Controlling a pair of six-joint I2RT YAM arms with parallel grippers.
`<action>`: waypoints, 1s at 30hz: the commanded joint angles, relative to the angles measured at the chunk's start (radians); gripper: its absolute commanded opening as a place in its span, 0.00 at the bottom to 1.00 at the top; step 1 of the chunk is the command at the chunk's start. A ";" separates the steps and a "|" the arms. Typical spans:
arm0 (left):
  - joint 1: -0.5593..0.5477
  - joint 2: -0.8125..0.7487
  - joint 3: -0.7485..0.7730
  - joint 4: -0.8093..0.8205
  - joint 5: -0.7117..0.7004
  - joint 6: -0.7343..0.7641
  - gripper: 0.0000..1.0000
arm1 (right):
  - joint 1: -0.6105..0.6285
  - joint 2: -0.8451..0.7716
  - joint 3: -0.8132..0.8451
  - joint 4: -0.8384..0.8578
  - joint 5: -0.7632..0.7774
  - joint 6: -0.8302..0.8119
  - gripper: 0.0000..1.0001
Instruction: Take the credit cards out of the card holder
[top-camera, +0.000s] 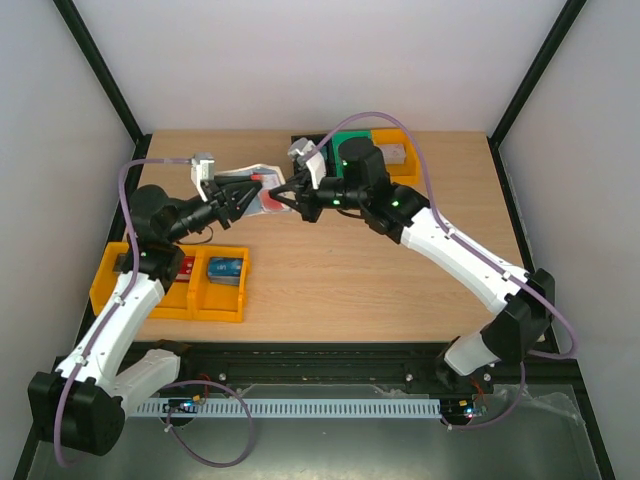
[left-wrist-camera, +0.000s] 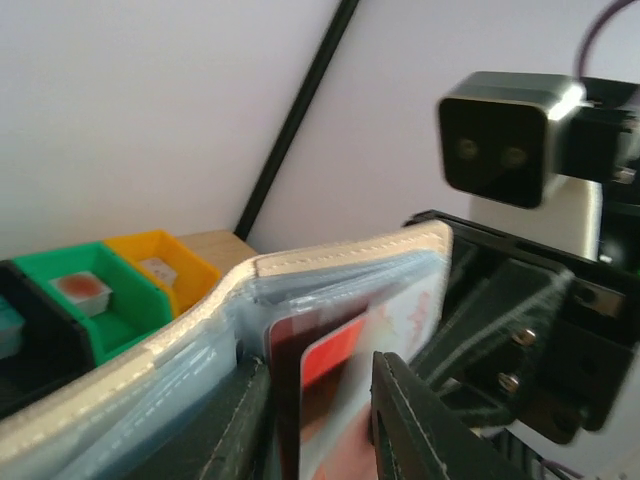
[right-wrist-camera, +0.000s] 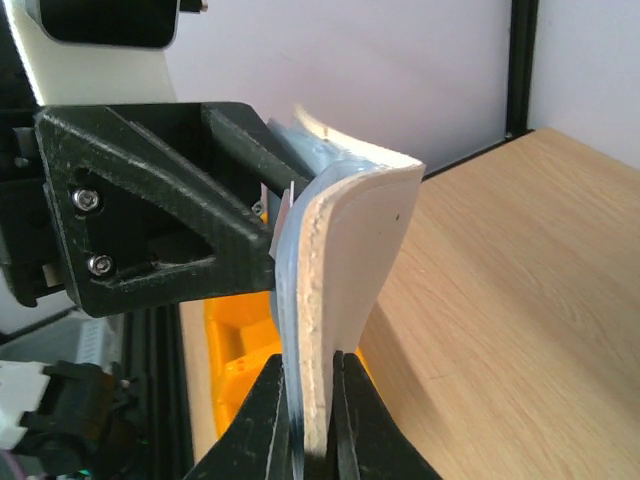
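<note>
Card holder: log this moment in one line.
holder: pinched by right gripper | left gripper: open, straddling red card | card: in holder

A wooden counter fills the middle of the top view, with a yellow three-compartment bin at its left edge; a blue card lies in that bin's right-hand compartment. At the top centre of that view a green bin stands just beside a second yellow bin, which holds a small grey item. In the left wrist view the row appears at lower left, black bin, then green, then yellow.
</note>
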 joint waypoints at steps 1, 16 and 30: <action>-0.060 0.004 0.062 -0.040 0.090 0.093 0.27 | 0.127 0.082 0.080 -0.067 0.074 -0.105 0.02; -0.050 -0.047 0.020 0.064 0.180 0.008 0.02 | 0.104 0.067 0.060 -0.063 0.068 -0.099 0.04; 0.000 -0.080 0.000 -0.007 0.142 0.056 0.02 | -0.050 -0.044 -0.094 0.135 -0.222 0.088 0.02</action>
